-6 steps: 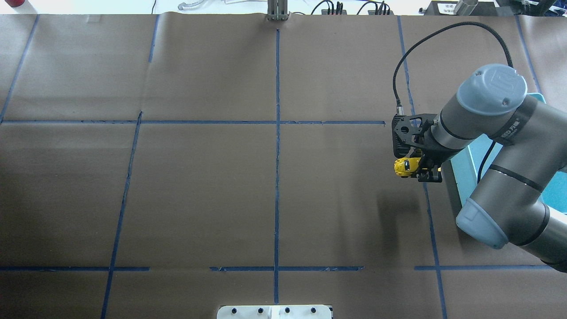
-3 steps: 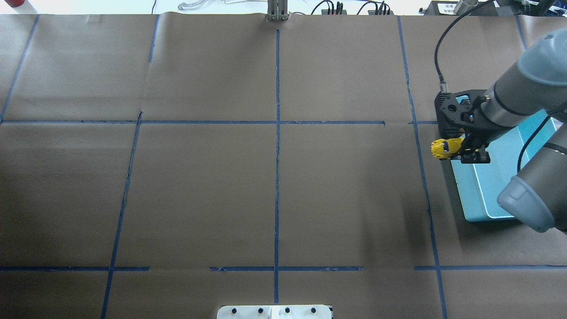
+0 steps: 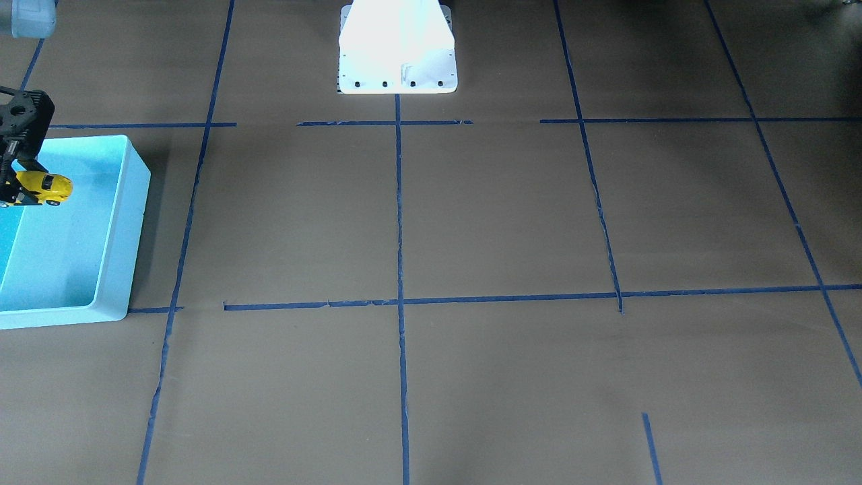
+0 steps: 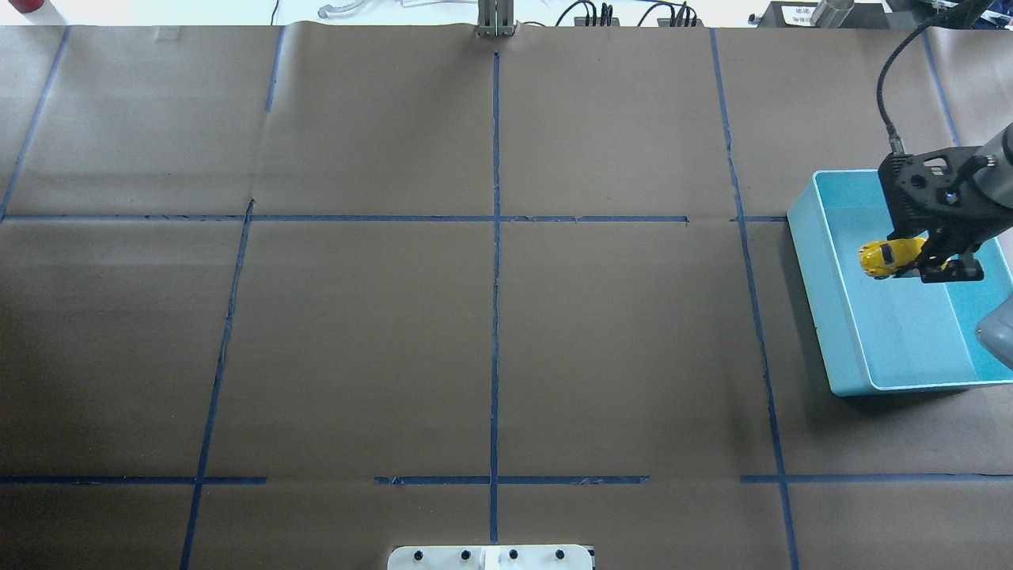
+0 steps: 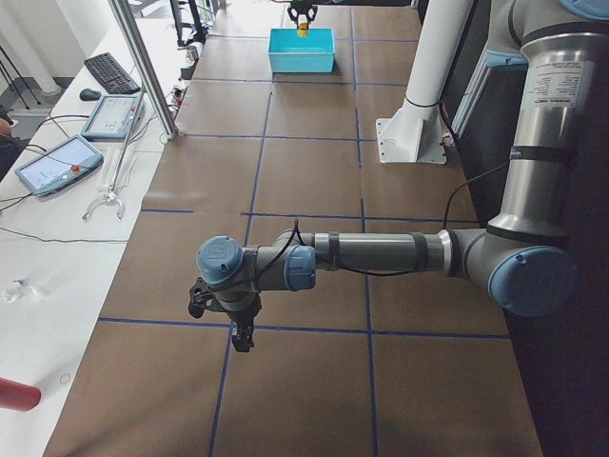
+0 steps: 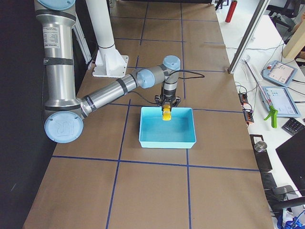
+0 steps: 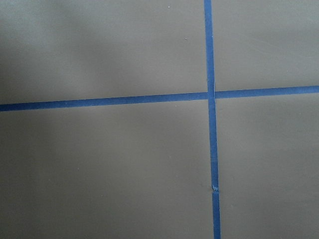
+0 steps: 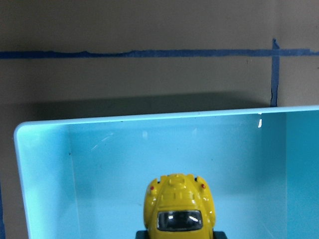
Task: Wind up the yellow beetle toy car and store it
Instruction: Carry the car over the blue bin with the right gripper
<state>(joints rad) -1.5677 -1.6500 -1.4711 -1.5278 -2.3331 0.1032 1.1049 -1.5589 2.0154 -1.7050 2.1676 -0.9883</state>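
The yellow beetle toy car [image 4: 888,258] is held in my right gripper [image 4: 922,265], which is shut on its rear end. The car hangs with one end down over the inside of the light blue bin [image 4: 815,301], near the bin's far end, and is not touching the floor. The front-facing view shows the car [image 3: 46,187] above the bin [image 3: 128,229]. The right wrist view shows the car's yellow body [image 8: 179,206] against the bin wall [image 8: 45,169]. My left gripper [image 5: 243,338] hangs over bare table far from the bin; it is open.
The brown paper table is marked with a grid of blue tape lines [image 4: 495,237]. The white robot base [image 4: 491,556] sits at the near middle edge. Cables and plugs [image 4: 633,16] lie along the far edge. A side bench with tablets [image 5: 57,162] runs beside the table.
My right gripper has carried the car to the right, from the table left of the bin, over its rim, to above the bin's inside.
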